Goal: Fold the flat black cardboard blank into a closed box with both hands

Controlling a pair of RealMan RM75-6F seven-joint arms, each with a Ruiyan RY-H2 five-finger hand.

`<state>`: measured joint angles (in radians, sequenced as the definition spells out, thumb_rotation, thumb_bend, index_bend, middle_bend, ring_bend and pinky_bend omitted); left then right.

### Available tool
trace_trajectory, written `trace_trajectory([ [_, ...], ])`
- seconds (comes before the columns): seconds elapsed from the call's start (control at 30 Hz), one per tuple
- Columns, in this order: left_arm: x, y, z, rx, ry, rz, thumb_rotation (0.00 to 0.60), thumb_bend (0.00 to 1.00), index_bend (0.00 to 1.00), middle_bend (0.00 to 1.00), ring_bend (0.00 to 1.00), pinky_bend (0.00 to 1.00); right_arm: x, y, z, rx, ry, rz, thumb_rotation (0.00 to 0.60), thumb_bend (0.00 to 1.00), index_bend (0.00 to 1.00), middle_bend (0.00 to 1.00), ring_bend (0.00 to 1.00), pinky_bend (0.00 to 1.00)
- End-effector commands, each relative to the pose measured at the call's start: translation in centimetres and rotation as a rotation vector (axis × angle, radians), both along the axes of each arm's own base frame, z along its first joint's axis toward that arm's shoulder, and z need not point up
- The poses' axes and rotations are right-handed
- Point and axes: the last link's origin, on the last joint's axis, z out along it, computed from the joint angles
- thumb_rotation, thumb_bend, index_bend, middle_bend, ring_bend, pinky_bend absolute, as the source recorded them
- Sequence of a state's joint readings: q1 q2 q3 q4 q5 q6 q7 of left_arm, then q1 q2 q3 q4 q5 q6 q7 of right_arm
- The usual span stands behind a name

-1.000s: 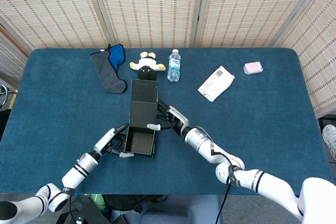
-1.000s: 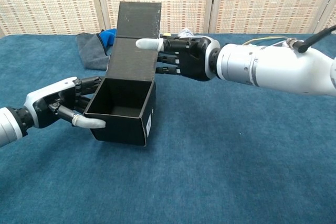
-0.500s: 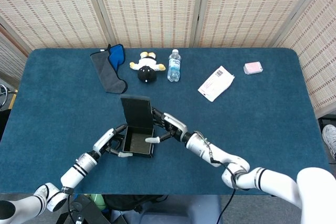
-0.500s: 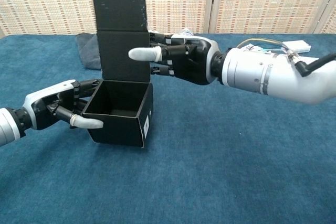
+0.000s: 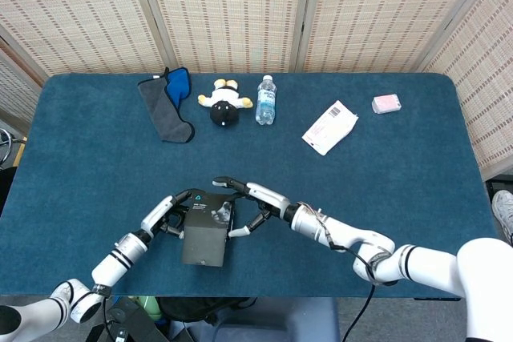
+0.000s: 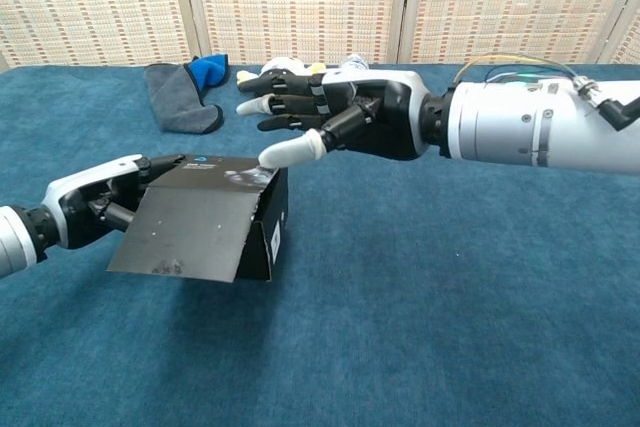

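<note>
Cardboard box (image 5: 203,234) near the table's (image 5: 401,174) front edge now has its lid, upright a moment ago, lying over the opening, my right hand (image 6: 335,117) spread above with thumb hovering near it, my left hand (image 6: 100,202) gripping its side, so only tucking seems left.

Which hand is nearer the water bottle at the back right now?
Right. The right hand is over the box lid, closer to the water bottle; the left hand, gripping the box's left side, lies farther away.

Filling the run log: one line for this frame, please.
black cardboard box: lid down, flap overhanging front | left hand: holds box side | right hand: fingers spread, thumb near lid
</note>
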<state>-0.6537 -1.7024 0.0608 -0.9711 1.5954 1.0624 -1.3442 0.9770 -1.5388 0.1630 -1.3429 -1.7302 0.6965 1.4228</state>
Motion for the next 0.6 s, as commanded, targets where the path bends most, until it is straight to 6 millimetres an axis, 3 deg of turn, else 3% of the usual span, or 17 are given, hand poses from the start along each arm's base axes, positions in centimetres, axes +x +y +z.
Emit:
trace_trajectory([
  [0.03,0.1,0.1,-0.1,0.004,0.009,0.004,0.6,0.08,0.24,0.3,0.67,0.83,0.5,0.1,-0.3,-0.007,0.053,0.032,0.6,0.0,0.0,0.03,0.01,0.13],
  [0.6,1.1,-0.3,-0.6,0.087,0.044,0.045,0.6,0.08,0.23,0.3,0.68,0.83,3.3,-0.5,-0.4,-0.231,0.26,0.2,0.6,0.0,0.03,0.13,0.02,0.13],
])
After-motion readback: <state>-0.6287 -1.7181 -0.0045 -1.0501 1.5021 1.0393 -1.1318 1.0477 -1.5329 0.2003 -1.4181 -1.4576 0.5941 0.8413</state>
